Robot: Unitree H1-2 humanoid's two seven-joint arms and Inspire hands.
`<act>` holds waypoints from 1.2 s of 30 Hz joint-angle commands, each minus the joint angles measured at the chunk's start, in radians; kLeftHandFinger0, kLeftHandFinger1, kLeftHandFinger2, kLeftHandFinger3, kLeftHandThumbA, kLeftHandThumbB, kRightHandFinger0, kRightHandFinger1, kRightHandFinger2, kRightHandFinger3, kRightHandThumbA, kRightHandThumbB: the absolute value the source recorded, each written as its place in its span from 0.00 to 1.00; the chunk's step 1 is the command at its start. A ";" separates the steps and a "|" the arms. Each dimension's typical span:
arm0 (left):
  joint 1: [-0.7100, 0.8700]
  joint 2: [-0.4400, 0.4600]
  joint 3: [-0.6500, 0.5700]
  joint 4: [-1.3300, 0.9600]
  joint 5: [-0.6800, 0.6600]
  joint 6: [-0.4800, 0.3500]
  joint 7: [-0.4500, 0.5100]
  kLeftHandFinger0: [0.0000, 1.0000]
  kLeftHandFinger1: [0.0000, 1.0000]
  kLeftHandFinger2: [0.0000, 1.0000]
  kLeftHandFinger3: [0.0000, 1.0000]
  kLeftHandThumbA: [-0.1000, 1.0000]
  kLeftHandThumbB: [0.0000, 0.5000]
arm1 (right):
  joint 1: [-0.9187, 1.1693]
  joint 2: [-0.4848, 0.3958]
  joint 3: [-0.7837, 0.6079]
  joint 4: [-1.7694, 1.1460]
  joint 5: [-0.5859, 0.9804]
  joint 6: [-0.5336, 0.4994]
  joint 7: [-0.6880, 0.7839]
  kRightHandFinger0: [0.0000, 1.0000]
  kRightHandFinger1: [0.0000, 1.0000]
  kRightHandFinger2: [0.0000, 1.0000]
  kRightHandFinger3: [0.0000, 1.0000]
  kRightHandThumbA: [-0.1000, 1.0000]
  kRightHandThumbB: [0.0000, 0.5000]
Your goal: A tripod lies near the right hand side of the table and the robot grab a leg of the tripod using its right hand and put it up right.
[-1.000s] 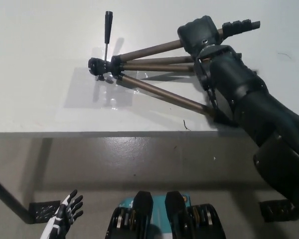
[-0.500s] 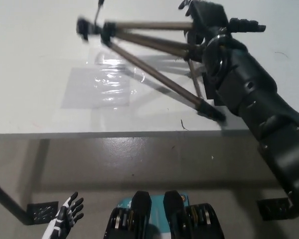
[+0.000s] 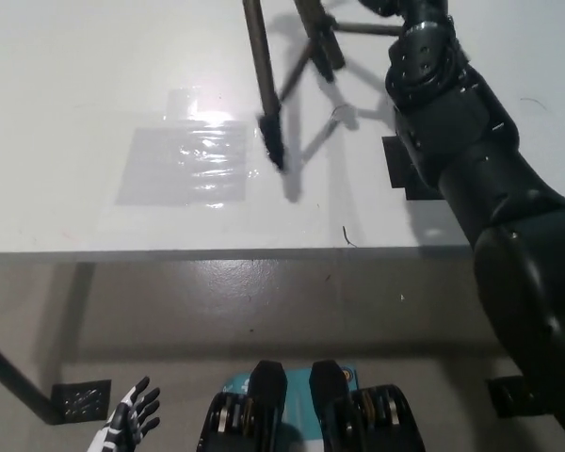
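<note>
Above the white table [image 3: 75,113], toward its far right part, the tripod [image 3: 264,75] is in the air, nearly upright, with its legs spread and its feet off the surface. The black right arm [image 3: 452,141] reaches to it, but the right hand is cut by the top edge, so its grasp cannot be told. The white left hand [image 3: 127,424] rests low at the lower left with fingers apart, holding nothing.

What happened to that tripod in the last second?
The black right arm lifted the tripod from lying flat and swung it toward upright in the air; its head is now out of the picture. The white left hand stayed low beside the table, fingers spread.
</note>
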 commanded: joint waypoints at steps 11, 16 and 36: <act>0.037 -0.011 -0.014 -0.012 0.002 -0.048 -0.021 1.00 1.00 1.00 1.00 1.00 0.54 | 0.049 0.078 -0.101 -0.012 0.214 -0.278 -0.189 0.00 0.00 0.35 0.40 0.00 0.21; 0.061 -0.006 -0.014 -0.019 0.011 -0.055 -0.021 1.00 1.00 1.00 1.00 1.00 0.51 | 0.146 0.092 -0.089 -0.001 0.232 -0.326 -0.175 0.00 0.00 0.30 0.37 0.00 0.16; 0.083 0.003 -0.016 -0.046 0.002 -0.034 -0.033 1.00 1.00 1.00 1.00 1.00 0.50 | 0.344 0.110 0.046 0.037 0.207 -0.375 -0.182 0.00 0.03 0.40 0.52 0.00 0.19</act>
